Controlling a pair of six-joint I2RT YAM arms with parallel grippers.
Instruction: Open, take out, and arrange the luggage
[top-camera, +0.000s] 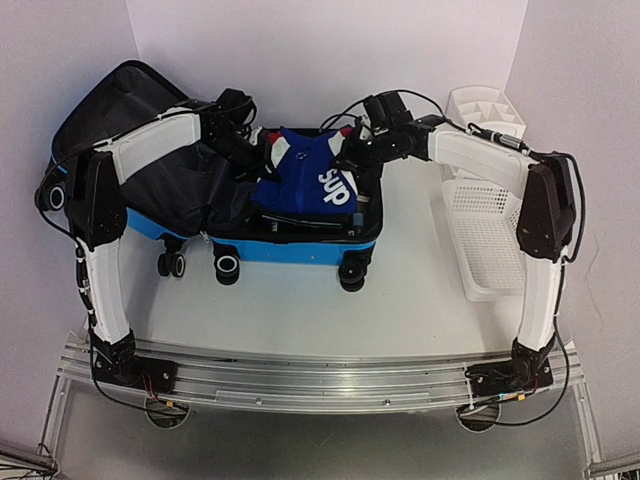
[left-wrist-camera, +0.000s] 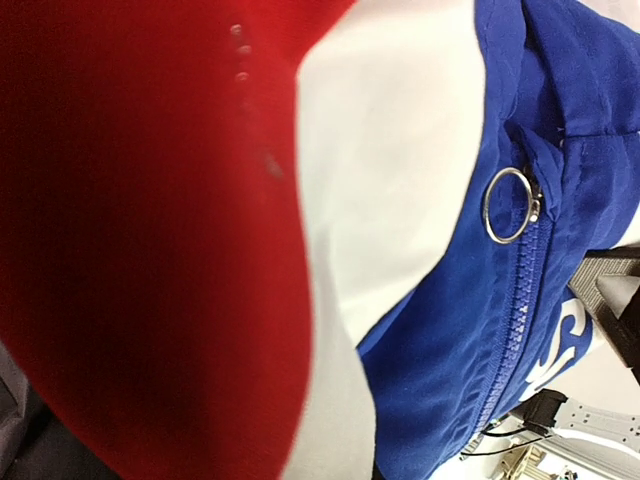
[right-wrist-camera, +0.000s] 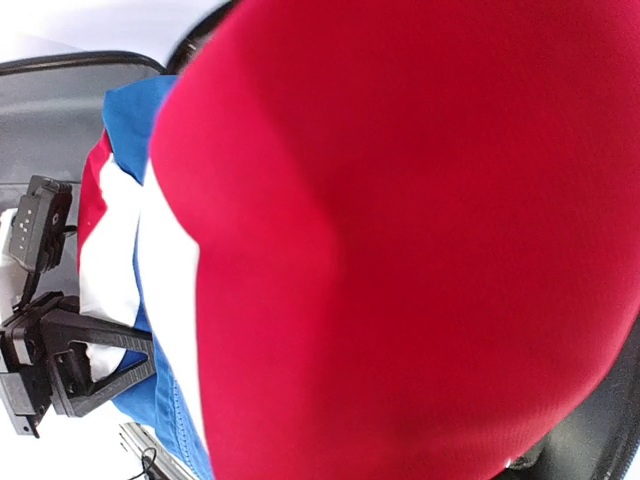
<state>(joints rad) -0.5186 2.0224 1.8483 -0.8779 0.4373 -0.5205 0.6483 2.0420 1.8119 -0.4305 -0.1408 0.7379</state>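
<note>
The luggage (top-camera: 300, 245) lies open on the table (top-camera: 330, 320), left of centre. Its wheels point toward me and its lid is thrown back to the far left, grey lining up. Over its right half hangs a jacket (top-camera: 315, 180), blue with red and white panels and white lettering, spread between my two arms.

The left jaws are pinched tight on the jacket's left edge. That wrist view is filled with red, white and blue cloth, with a zip ring (left-wrist-camera: 510, 205) showing on the blue part. The right jaws are closed hard on the cloth at the jacket's far-right side, and their camera sees mostly red fabric.

I judge the opening done and the take-out step in hand. The jacket is gripped at both sides, but its lower part seems to rest on the luggage, so it is not yet clear of the shell.

The next move calls for raising both arms together and holding the span between them, so the cloth neither sags nor pulls free. Once it clears the rim, I would carry it right. The basket (top-camera: 490, 235) stands well to the right, with the organizer (top-camera: 485, 110) behind it. I cannot tell which spot the jacket is meant for, nor what lies beneath it.
</note>
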